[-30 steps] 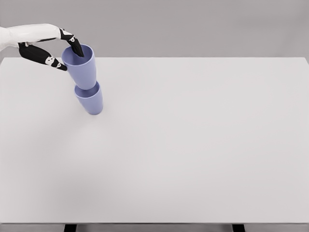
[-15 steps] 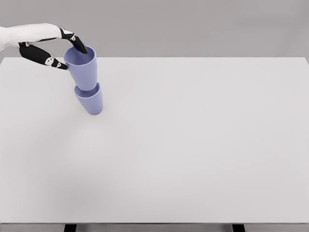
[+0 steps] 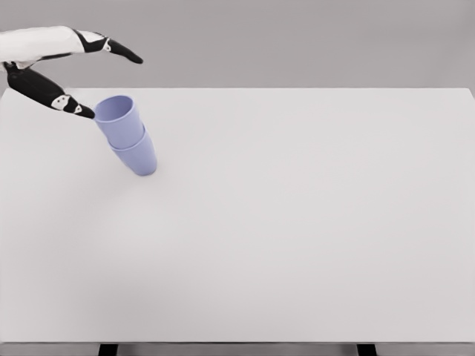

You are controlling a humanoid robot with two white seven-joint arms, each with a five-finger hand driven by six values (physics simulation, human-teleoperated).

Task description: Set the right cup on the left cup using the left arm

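Nesting in the lower cup (image 3: pixel 138 157), upper cup (image 3: pixel 119 120) beside spread left hand (image 3: pixel 70 70).

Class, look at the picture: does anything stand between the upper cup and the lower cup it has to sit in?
Nothing visible does. The upper cup already sits nested in the lower cup on the table. The left hand is open beside it, holding nothing.

Both cups look like smooth matt plastic, lavender-blue: the upper cup (image 3: pixel 116 117) and the lower cup (image 3: pixel 138 157) alike; the table (image 3: pixel 297 222) top is a smooth, matt, pale grey-white surface; the left hand (image 3: pixel 52 70) has a hard white shell, its fingers (image 3: pixel 119 50) black and faintly glossy.
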